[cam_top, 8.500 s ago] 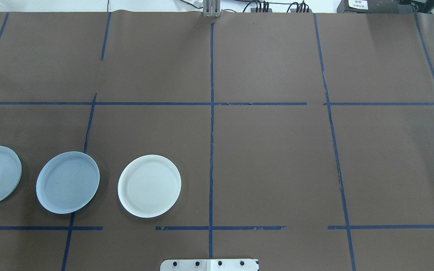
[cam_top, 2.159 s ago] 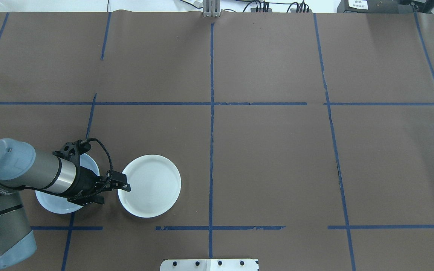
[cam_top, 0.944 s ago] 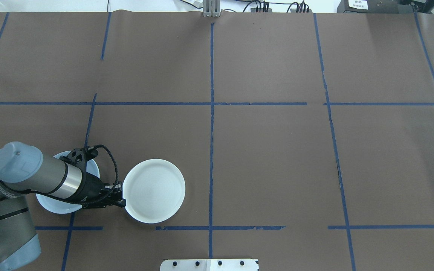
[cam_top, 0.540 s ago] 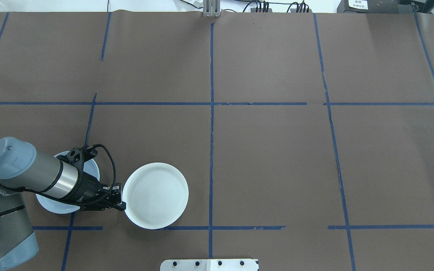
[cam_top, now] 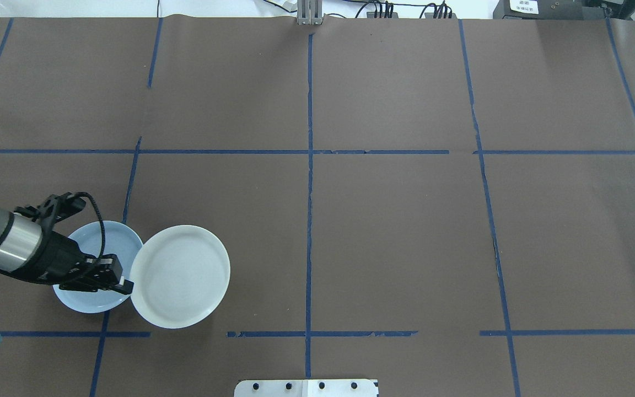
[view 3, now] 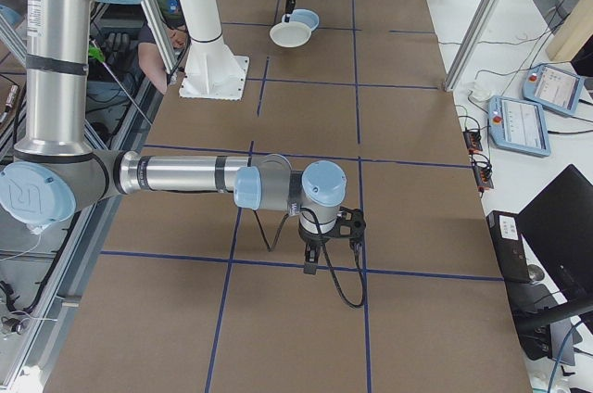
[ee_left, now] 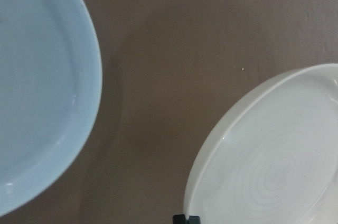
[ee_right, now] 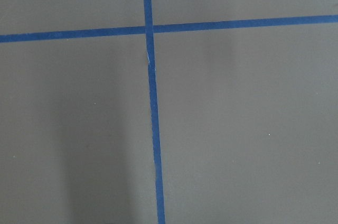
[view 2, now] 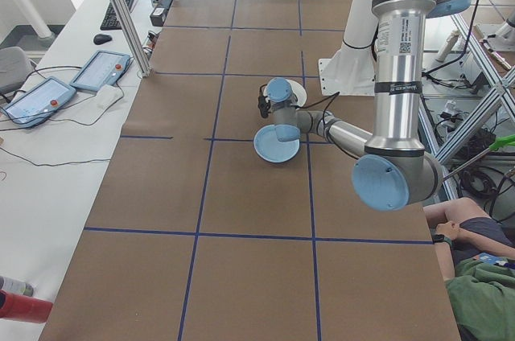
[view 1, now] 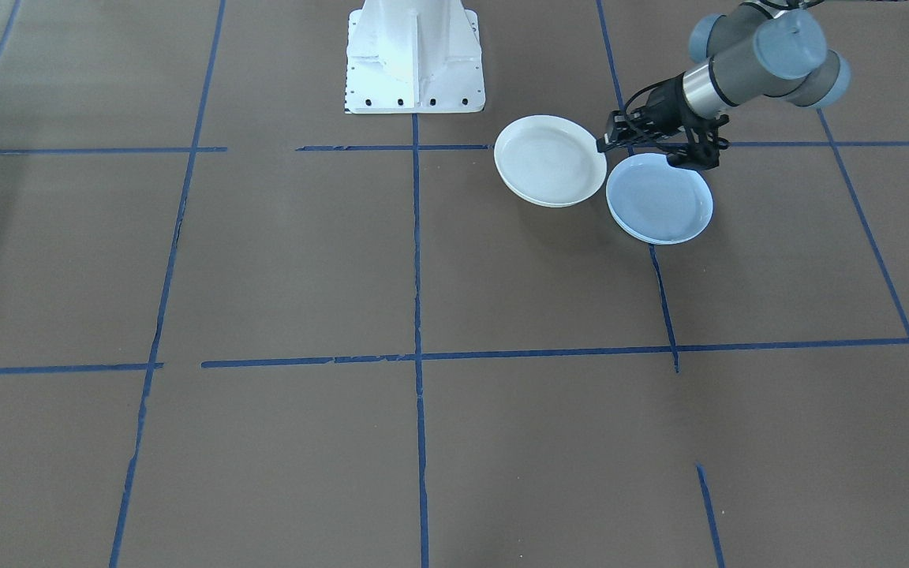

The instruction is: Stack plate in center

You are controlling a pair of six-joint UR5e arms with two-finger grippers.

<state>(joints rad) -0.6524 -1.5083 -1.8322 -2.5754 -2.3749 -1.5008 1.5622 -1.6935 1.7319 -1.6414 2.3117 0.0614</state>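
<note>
Two plates: we find the white plate (cam_top: 180, 276) lifted and tilted, its left edge over the right rim of the pale blue plate (cam_top: 92, 251), which lies near the table's left end.
Left gripper (cam_top: 124, 285): pinching the white plate's left rim.
Right gripper (view 3: 313, 266): we cannot tell its state; well apart, over bare table (cam_top: 405, 231).
Advice: we would centre the white plate over the blue, level it, lower, then let go.
Obstacles: we see nothing in the path; an off-centre drop risks sliding.
</note>
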